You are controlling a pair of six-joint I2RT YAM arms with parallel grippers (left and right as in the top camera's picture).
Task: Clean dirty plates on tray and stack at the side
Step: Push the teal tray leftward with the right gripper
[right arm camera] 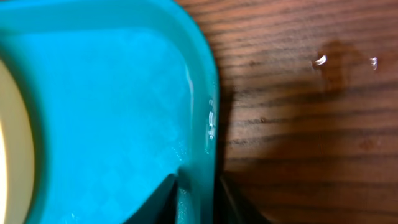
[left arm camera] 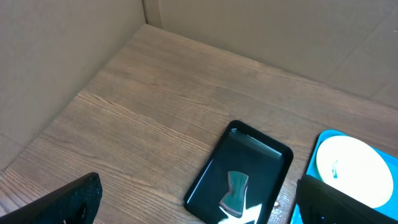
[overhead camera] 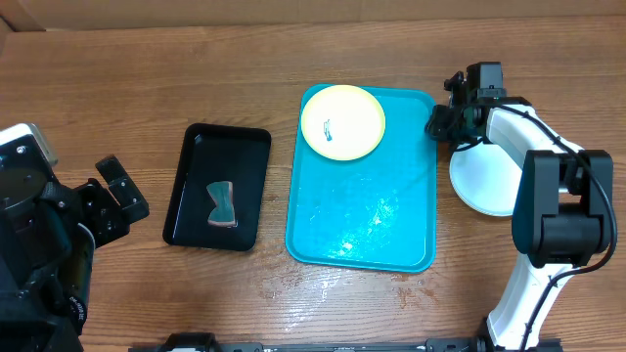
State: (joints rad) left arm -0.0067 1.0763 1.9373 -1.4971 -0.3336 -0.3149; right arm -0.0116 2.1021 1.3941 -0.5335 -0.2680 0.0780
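The turquoise tray (overhead camera: pixel 362 215) holds one pale yellow-green plate (overhead camera: pixel 342 121) at its far end, with a small dark smudge left of its centre. A white plate (overhead camera: pixel 484 181) lies on the table right of the tray, partly hidden under my right arm. My right gripper (overhead camera: pixel 435 122) is at the tray's far right corner. In the right wrist view its fingers (right arm camera: pixel 199 199) are shut on the tray's rim (right arm camera: pixel 208 93), with the yellow-green plate's edge (right arm camera: pixel 12 143) at the left. My left gripper (overhead camera: pixel 122 200) is open and empty, raised at the table's left side (left arm camera: pixel 199 202).
A black tray (overhead camera: pixel 196 137) with a teal sponge (overhead camera: pixel 222 203) stands left of the turquoise tray. Both also show in the left wrist view, the black tray (left arm camera: pixel 261 149) and the sponge (left arm camera: pixel 235 190). Cardboard walls stand behind the table.
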